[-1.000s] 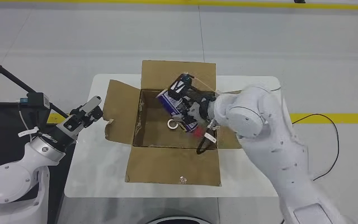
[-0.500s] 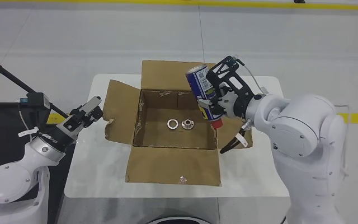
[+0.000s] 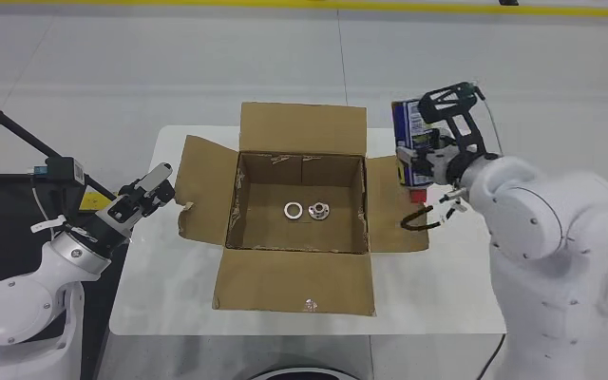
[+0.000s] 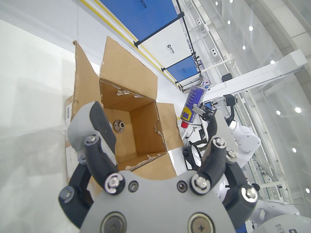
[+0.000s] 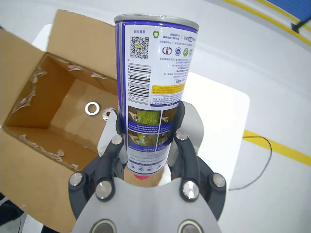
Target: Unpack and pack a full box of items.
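Spray can (image 5: 150,86) is pinched low on its body between the fingers (image 5: 192,124) of the right gripper (image 5: 148,120). Its red cap (image 5: 141,177) sits toward the palm and its base points away. Seen from above, it hangs above the box's right flap (image 3: 385,204), outside the opening of the box (image 3: 302,125).

We judge the step to be setting the can out on the bench (image 3: 446,285). We would carry it further past the flap to bare bench. We would then lower it until it lies on its side, and only then release. A washer (image 3: 294,209) and a metal fitting (image 3: 318,209) lie on the box floor and are not yet unpacked. The left gripper (image 3: 161,185) waits beside the left flap with its fingers (image 4: 99,120) spread and empty.

A second ago the right gripper was down inside the box on the can. Half a second ago the can had risen over the box's right edge, and now it has swung out beyond it. The left arm, washer and fitting have not shifted.
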Controlling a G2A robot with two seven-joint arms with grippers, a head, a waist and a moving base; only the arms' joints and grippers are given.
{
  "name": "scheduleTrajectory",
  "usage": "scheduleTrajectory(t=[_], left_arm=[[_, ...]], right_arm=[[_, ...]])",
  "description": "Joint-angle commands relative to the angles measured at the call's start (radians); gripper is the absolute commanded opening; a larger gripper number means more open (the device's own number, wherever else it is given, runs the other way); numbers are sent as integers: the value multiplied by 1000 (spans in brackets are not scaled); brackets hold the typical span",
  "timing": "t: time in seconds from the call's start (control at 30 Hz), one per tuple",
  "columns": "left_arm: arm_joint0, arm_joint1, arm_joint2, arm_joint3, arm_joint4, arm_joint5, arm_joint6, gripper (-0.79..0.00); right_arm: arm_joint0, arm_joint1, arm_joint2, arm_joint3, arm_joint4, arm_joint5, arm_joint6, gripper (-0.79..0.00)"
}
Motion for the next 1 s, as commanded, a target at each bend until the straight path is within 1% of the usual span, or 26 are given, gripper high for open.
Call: scheduleTrajectory(t=[0.0, 0.07, 0.23, 0.43, 0.53, 0.73, 0.97], left_arm=[[0, 0, 0, 0, 0, 0, 0, 0], [0, 0, 0, 0, 0, 0, 0, 0], [0, 0, 0, 0, 0, 0, 0, 0], [0, 0, 0, 0, 0, 0, 0, 0], [0, 0, 0, 0, 0, 0, 0, 0], [0, 0, 0, 0, 0, 0, 0, 0], [0, 0, 0, 0, 0, 0, 0, 0]], right_arm=[[-9, 6, 30, 14, -30, -1, 29, -785], [-14, 12, 51, 54, -78, -7, 67, -785], [-25, 23, 83, 197, -94, -34, 73, -785], [-38, 36, 126, 360, -58, -47, 73, -785], [-53, 40, 147, 431, -53, -46, 49, -785], [-49, 46, 150, 547, -30, -60, 28, -785], [-20, 49, 122, 634, -14, -75, 23, -785]])
